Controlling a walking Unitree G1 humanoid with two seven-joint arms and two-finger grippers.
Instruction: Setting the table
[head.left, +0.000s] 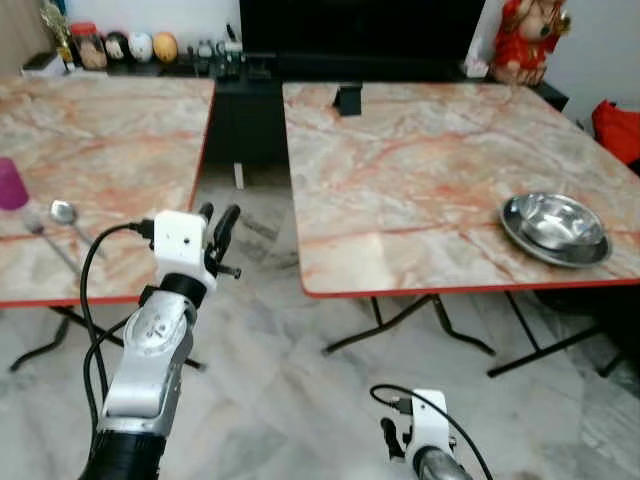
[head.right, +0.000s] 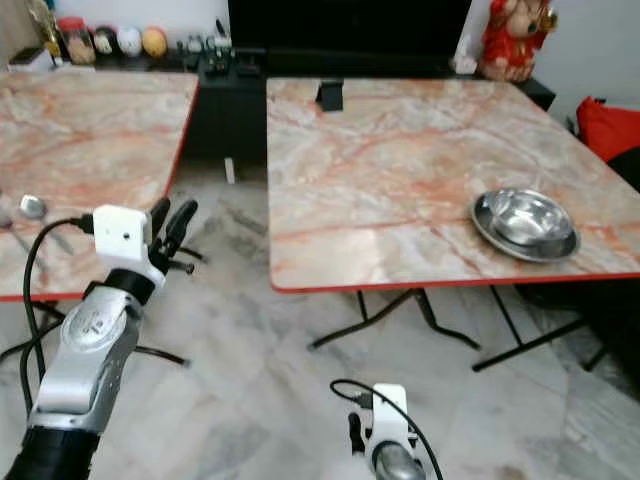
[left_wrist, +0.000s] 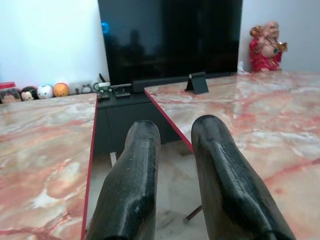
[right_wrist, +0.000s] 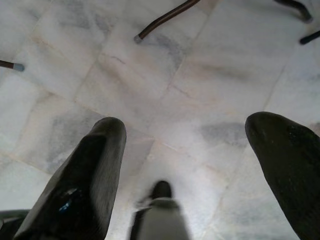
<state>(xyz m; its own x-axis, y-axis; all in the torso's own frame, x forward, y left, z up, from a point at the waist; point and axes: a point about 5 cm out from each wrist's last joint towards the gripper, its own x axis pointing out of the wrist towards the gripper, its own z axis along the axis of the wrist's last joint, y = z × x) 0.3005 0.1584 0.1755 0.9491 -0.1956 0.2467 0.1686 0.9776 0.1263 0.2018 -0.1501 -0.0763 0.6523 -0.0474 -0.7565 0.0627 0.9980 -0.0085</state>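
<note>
— Where's the bowl?
— On the right table, near its front right corner, resting on a plate. A spoon and a purple cup lie on the left table.
— And the left gripper?
— Raised over the gap between the tables, fingers a narrow slot apart, holding nothing.
— The right gripper?
— Low, pointing at the marble floor, fingers wide apart, empty.
</note>
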